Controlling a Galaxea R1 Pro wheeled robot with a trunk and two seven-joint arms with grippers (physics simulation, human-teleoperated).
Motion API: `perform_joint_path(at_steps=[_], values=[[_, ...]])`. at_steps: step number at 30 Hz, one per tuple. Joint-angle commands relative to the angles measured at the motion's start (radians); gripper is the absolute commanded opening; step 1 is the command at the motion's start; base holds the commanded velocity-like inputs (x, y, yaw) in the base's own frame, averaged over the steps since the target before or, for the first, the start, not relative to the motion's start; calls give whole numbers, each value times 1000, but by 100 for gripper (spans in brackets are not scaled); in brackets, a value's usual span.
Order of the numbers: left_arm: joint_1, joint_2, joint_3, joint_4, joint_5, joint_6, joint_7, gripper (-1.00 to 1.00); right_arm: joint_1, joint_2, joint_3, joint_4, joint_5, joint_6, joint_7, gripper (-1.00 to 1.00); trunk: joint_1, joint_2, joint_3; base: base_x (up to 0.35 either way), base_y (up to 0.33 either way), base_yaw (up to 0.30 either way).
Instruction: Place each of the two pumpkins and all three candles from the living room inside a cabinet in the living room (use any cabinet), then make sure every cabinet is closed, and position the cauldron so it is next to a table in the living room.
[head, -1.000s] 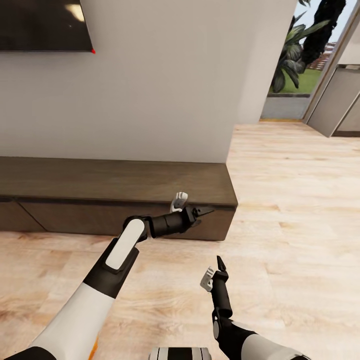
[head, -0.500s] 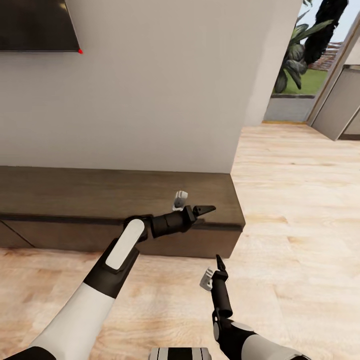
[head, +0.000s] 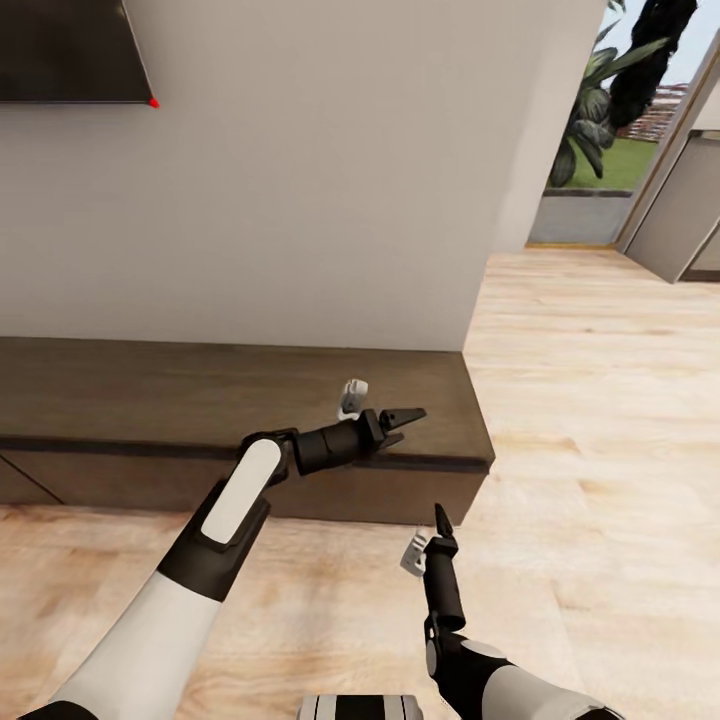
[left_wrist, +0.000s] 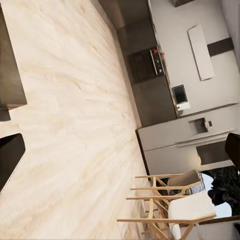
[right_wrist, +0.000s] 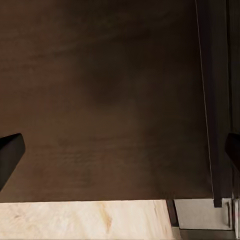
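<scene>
The cabinet is a long, low dark-brown console against the white wall, with its drawer fronts flush. My left gripper hovers over the front edge of its top near the right end, open and empty. In the left wrist view, the left gripper looks past the cabinet's end across the floor. My right gripper points at the cabinet's front from just before it, open with nothing held. The right wrist view has the right gripper facing the dark cabinet front. The pumpkins, candles and cauldron are out of view.
A dark TV hangs on the wall above the console. Light wood floor stretches right toward a doorway with plants. The left wrist view looks at kitchen units with an oven, a fridge and wooden chairs.
The whole view has shifted, so the cabinet now sits lower and nearer in the picture. Both arms hold almost the same pose, with the left gripper now over the cabinet's top edge.
</scene>
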Motion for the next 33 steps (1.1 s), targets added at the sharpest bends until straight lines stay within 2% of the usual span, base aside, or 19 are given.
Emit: perform_joint_path(at_steps=[1, 13, 14, 19, 24, 33], values=[[0, 0, 0, -1, 0, 0, 0, 100, 0, 0, 0, 0, 0, 1, -6, 100, 0, 0, 0, 315, 0, 0], [0, 0, -3, -27, 0, 1, 0, 100, 0, 0, 0, 0, 1, 4, -73, 100, 0, 0, 0, 143, 0, 0], [0, 0, -3, -27, 0, 1, 0, 100, 0, 0, 0, 0, 1, 4, -140, 100, 0, 0, 0, 37, 0, 0], [0, 0, -3, -28, 0, 1, 1, 100, 0, 0, 0, 0, 1, 6, -178, 100, 0, 0, 0, 11, 0, 0], [0, 0, -3, -27, 0, 1, 1, 100, 0, 0, -1, -7, -1, 58, -207, 100, 0, 0, 0, 5, 0, 0], [0, -1, -3, -28, 0, 1, 0, 100, 0, 0, -1, -9, -1, 67, -215, 100, 0, 0, 0, 50, 0, 0]])
